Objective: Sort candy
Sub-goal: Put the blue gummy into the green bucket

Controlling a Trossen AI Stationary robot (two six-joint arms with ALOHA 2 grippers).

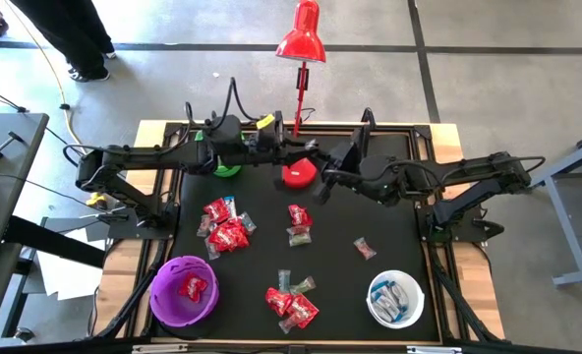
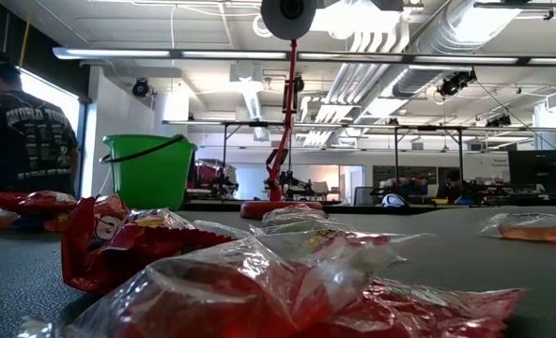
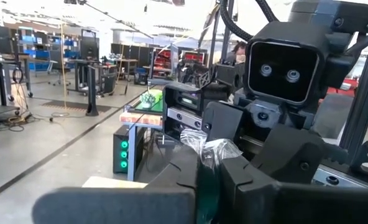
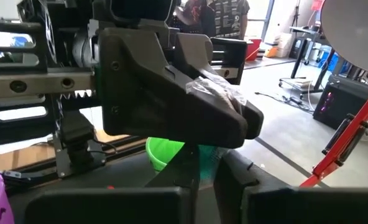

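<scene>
Both grippers meet mid-air over the table's far edge, beside the green bowl [image 1: 228, 169]. Left gripper [image 3: 212, 163] fingers clamped on a clear candy [image 3: 210, 148]; right gripper [image 4: 210, 163] fingers nearly together, touching it.

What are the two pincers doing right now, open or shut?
Left pincer: shut on a clear-wrapped candy.
Right pincer: right up against the left one; open or shut cannot be told.

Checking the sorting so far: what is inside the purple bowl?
Looking down from the high view, the purple bowl holds one red-wrapped candy lying near its middle. Purple floor shows around it, with nothing else visible inside. Anything beneath that candy is covered and cannot be seen.
</scene>
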